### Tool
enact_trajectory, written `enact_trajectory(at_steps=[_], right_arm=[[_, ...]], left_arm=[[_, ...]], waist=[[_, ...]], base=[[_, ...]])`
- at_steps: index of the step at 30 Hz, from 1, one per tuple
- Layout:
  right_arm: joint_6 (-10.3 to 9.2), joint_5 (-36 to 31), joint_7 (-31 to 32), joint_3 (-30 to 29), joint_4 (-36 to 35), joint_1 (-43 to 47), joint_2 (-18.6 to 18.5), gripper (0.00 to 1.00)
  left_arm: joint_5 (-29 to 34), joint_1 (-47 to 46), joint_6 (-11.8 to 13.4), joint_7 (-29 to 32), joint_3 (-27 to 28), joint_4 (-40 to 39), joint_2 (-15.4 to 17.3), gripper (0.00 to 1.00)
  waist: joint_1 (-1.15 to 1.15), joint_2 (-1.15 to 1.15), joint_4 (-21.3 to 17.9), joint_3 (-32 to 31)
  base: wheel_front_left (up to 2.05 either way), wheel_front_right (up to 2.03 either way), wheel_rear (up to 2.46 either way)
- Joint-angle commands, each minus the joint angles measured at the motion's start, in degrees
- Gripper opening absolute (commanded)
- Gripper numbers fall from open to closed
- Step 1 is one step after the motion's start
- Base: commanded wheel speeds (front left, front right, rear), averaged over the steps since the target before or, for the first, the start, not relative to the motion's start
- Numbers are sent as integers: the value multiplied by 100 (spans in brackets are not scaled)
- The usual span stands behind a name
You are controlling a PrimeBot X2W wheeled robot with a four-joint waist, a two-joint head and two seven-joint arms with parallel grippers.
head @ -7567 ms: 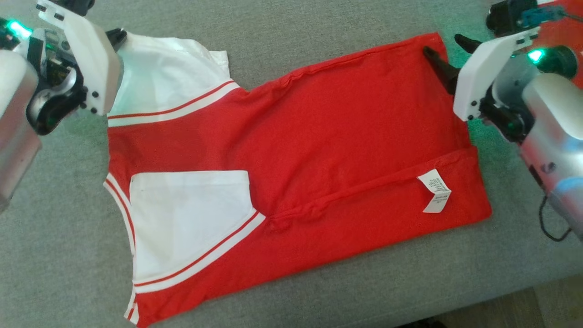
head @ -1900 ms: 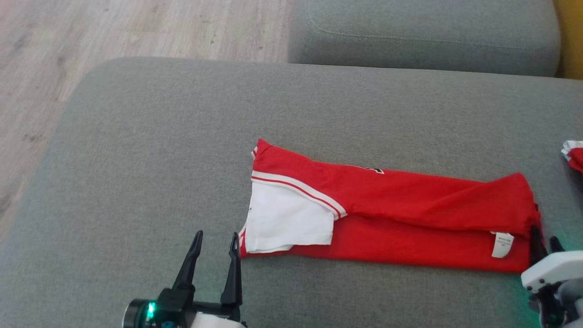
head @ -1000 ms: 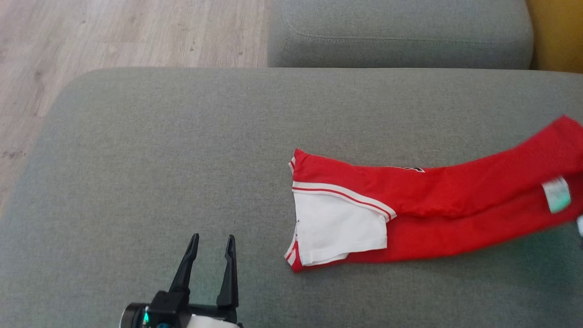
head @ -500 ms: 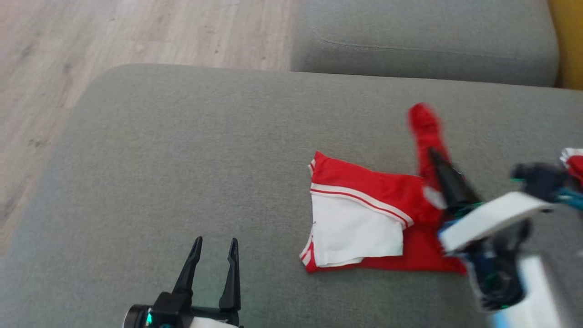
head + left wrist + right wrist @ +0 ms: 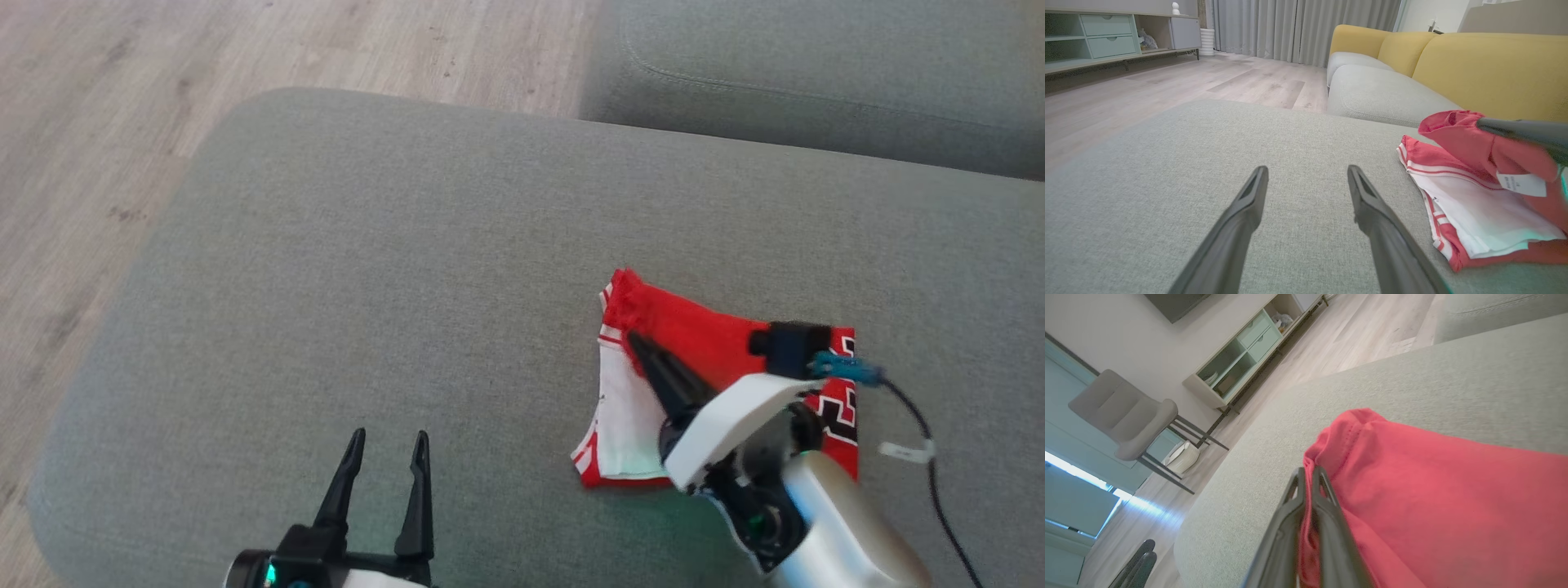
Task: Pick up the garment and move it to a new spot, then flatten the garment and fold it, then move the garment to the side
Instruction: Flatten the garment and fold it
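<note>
Half its earlier length, garment [image 5: 710, 335] doubled over, right hand [image 5: 633, 339] pinching hem, left hand [image 5: 389, 435] wide.

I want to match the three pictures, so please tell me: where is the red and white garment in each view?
Head view: garment right of centre, lower half, partly under the right gripper.
Left wrist view: garment at the right edge, middle height.
Right wrist view: garment lower right, pinched by the right gripper.
Shared landmark: the grey cushion beneath it.
</note>
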Motion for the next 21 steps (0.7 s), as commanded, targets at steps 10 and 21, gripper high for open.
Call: enact_trajectory(at_steps=[10,21], right_arm=[[-4,-75,-776,639,408,-499,21,100],[-4,-1215,-2254,-300,27,516,-802,100]], left_arm=[[-124,-115,54,-70,138,-52,-42,100],[19,163,33,-70,420,-158,-42,100]], waist=[[0,0,-1,-296],[0,0,-640,-730]], base=[[0,0,0],[0,0,0]])
